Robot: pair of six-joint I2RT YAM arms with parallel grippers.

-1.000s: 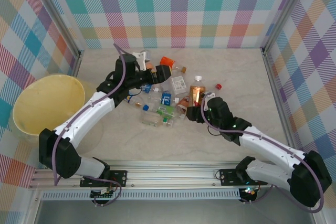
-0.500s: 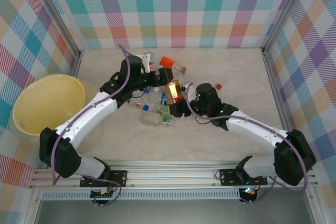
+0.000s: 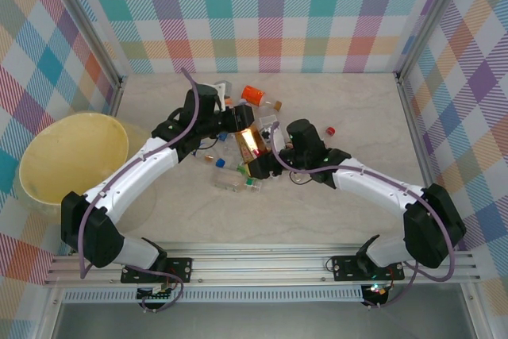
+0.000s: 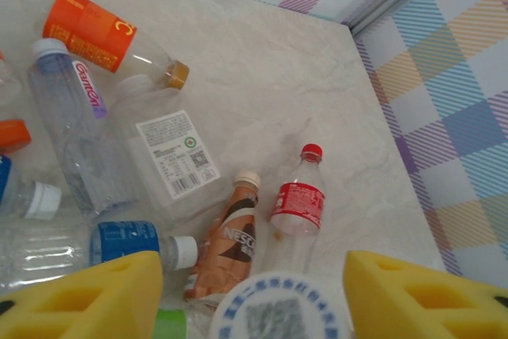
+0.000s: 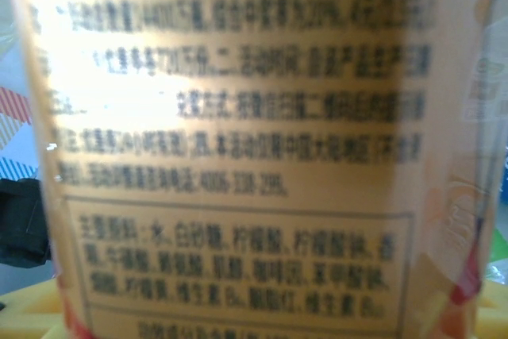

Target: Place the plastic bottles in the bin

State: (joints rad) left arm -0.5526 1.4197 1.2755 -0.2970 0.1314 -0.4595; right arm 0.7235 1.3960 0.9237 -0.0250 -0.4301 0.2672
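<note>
right end effector (image 3: pixel 266 152) pinching orange-label bottle (image 3: pixel 251 145) mid-frame, long axis diagonal upper-left to lower-right, cap end unclear, left end effector (image 3: pixel 236 119) spread, white cap (image 4: pixel 278 311) between fingers

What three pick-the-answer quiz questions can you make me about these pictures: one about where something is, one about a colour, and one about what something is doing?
1. Where is the bin?
A) in the middle of the pile
B) at the far left
C) at the far right

2. What colour is the cap on the red-labelled bottle?
A) green
B) black
C) red

3. What is the right tool doing?
A) gripping a yellow-orange bottle
B) lying flat with nothing in it
C) reaching down inside the bin

Answers:
1 B, as the pale yellow tub sits at the left edge of the top view.
2 C, as the left wrist view shows a red cap above the red label.
3 A, as the top view shows that bottle clamped in it, and the right wrist view has the label right up close.
</note>
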